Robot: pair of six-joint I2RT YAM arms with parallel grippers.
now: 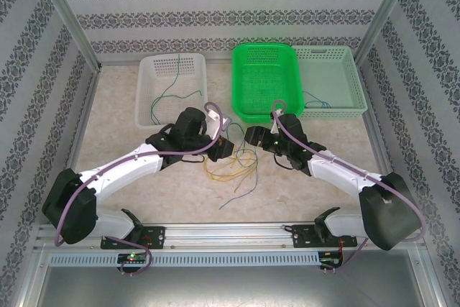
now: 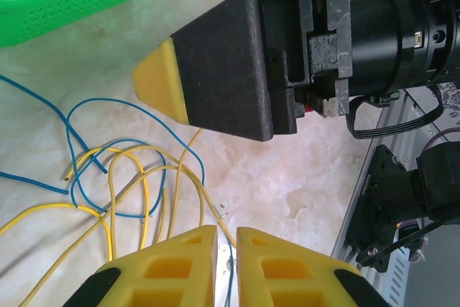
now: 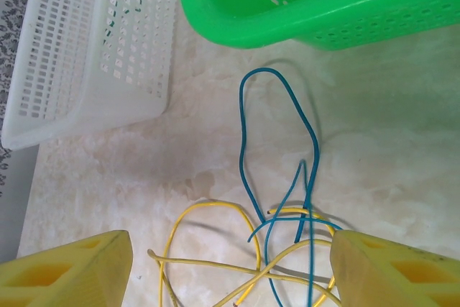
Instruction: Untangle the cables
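The cables (image 1: 231, 169) lie in a loose yellow and blue tangle on the table between the two grippers. My left gripper (image 1: 221, 147) hovers over the tangle's upper left. In the left wrist view its yellow fingertips (image 2: 190, 264) stand almost together, and a yellow cable (image 2: 188, 177) and a blue one run into the slit between them. My right gripper (image 1: 251, 136) is open just to the right, facing it. Its fingertips (image 3: 79, 271) stand far apart above crossed yellow cables (image 3: 215, 267) and a blue cable loop (image 3: 248, 134), touching neither.
A white basket (image 1: 147, 102) with a green cable in it stands at the back left. A green basket (image 1: 241, 98) is at the back centre, with a pale basket (image 1: 353, 84) holding a blue cable beside it. One black, yellow-tipped right finger (image 2: 215, 70) hangs close ahead in the left wrist view.
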